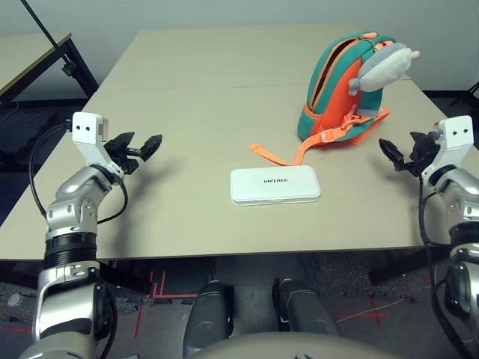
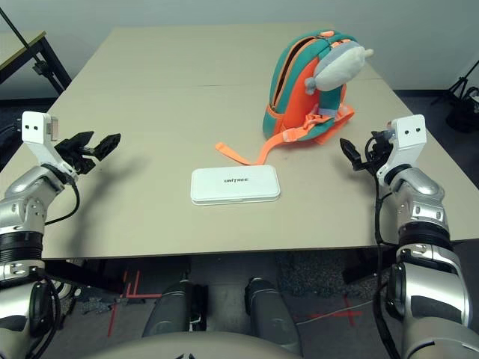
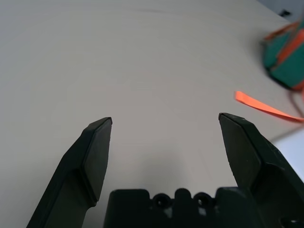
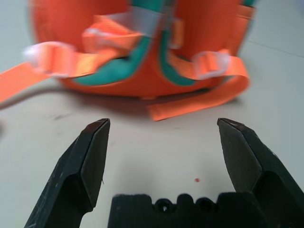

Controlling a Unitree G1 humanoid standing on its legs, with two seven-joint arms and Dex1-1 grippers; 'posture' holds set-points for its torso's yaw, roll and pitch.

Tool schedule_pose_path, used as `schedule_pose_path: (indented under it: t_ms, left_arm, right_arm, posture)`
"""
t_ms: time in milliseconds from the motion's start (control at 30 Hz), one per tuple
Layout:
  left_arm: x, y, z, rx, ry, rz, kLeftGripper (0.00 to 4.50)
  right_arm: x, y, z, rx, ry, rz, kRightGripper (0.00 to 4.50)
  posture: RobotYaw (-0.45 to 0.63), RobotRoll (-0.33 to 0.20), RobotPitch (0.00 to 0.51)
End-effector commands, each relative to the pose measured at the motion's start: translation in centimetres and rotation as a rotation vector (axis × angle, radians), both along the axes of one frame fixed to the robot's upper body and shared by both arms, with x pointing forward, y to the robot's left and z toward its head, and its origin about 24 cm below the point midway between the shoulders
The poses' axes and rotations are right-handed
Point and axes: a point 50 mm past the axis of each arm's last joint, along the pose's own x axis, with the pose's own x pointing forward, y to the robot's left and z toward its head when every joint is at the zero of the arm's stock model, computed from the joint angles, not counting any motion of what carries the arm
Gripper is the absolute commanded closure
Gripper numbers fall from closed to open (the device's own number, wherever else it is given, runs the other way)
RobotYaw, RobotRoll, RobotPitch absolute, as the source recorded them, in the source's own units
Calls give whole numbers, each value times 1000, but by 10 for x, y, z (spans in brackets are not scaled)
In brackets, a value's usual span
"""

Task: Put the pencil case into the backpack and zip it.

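Pencil case laid flat mid-desk; backpack stood unzipped far right, ready for loading. Left claw and right claw held wide, empty, flanking both.

Matt desk, hard plastic case, cloth backpack, black plastic hands.

The desk is a smooth, matt beige laminate. On it the pencil case looks like hard white plastic with a faint satin sheen. Beyond the pencil case, the backpack is woven orange and teal cloth with flat webbing straps, and its plush toy is soft grey-white fleece. The left hand and right hand have 2 matt black plastic fingers each, below brushed silver metal forearms.
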Motion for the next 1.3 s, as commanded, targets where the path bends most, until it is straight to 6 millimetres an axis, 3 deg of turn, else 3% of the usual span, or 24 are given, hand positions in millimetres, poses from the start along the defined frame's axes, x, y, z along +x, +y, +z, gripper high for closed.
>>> schedule_pose_path:
  t_ms: [33, 267, 433, 867, 967, 1300]
  left_arm:
    - [-1, -14, 6, -123, 114, -153, 0]
    - [3, -36, 14, -270, 226, -341, 0]
    - [16, -46, 6, -366, 327, -379, 0]
    - [35, -76, -7, -439, 440, -469, 0]
    - [36, -83, -10, -462, 456, -496, 0]
    - [31, -103, -34, -481, 583, -535, 0]
  right_arm:
    - [-10, 24, 7, -19, 79, 172, 44]
    - [-11, 47, 18, -73, 101, 266, 44]
    - [-8, 59, 16, -118, 112, 323, 44]
    - [2, 69, 12, -201, 133, 404, 44]
    - [2, 72, 9, -224, 149, 434, 638]
    - [4, 87, 0, -243, 158, 487, 4477]
  posture:
    - [-110, 0, 32]
    - [-115, 0, 30]
    - [-124, 0, 31]
    - [-145, 0, 45]
    - [-150, 0, 53]
    - [-181, 0, 76]
